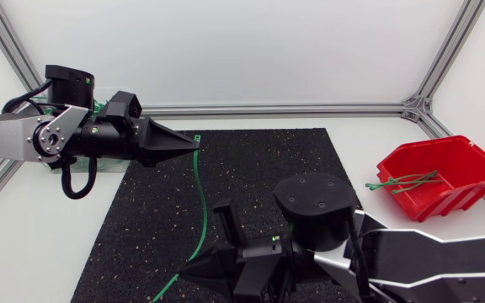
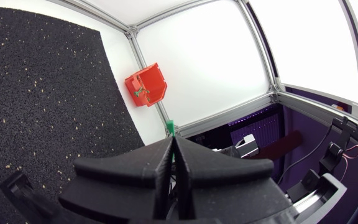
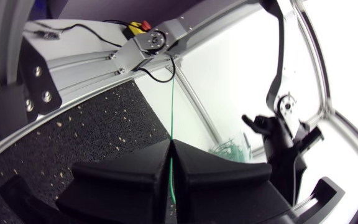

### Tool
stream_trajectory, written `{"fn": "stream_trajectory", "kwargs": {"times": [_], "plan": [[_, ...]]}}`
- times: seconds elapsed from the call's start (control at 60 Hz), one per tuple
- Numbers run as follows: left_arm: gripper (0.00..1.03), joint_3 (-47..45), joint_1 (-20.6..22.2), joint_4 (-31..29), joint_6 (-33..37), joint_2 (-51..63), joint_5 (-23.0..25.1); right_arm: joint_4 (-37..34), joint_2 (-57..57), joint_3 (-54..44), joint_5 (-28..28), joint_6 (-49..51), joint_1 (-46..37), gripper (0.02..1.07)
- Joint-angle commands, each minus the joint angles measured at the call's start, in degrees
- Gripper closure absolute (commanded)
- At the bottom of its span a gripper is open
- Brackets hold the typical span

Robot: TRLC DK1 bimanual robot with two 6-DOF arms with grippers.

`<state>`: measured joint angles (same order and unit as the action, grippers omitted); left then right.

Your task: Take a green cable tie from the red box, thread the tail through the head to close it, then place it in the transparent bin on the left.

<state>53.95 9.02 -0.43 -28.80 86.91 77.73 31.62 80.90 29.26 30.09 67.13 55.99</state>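
The left arm hid almost all of the see-through bin from above; only a bit of green peeked out behind it. The left claw pinched the green cable tie, and the pinched part was hidden inside. The right claw squeezed and covered another piece, and the tail ran off the picture's lower edge. The right arm was cut off there too. In the red box, the ties were too small to count.
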Motion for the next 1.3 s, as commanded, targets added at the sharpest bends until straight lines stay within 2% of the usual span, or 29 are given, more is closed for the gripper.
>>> {"fn": "stream_trajectory", "kwargs": {"times": [0.0,0.167,0.333,0.433,0.617,0.7,0.783,1.067,1.283], "plan": [[1.0,-2.1,-0.23,0.25,1.64,-1.4,0.49,-3.49,1.19,3.62,-0.91,-12.29,-1.58,1.01],[1.0,-3.77,-0.31,0.25,4.54,-3.15,-0.3,-9.12,2.07,4.93,1.82,-21.96,-2.2,1.01],[1.0,-6.32,-0.31,0.69,7.88,-6.23,-2.24,-15.8,-0.4,6.69,8.94,-32.68,-2.29,1.01],[1.0,-8.07,0.56,1.57,8.32,-8.78,-3.82,-20.63,-2.42,8.63,10.96,-38.48,-2.9,1.01],[1.0,-9.22,3.2,3.33,8.93,-9.48,-6.54,-38.56,-3.74,17.41,18.08,-46.74,-4.66,1.01],[1.0,-9.31,3.38,4.29,8.93,-9.48,-6.63,-47.88,-3.65,22.34,18.43,-51.84,-5.45,1.01],[1.0,-9.48,3.46,5.26,9.02,-9.48,-6.63,-54.12,-3.65,25.24,18.87,-55.62,-6.33,1.01],[1.0,-12.91,4.69,13.26,8.93,-10.36,-7.42,-55.7,-4.88,26.99,29.5,-72.06,-10.28,1.01],[1.0,-16.07,7.33,19.94,8.23,-11.86,-9.18,-53.85,-6.02,27.35,33.28,-82.95,-13.45,1.01]]}}
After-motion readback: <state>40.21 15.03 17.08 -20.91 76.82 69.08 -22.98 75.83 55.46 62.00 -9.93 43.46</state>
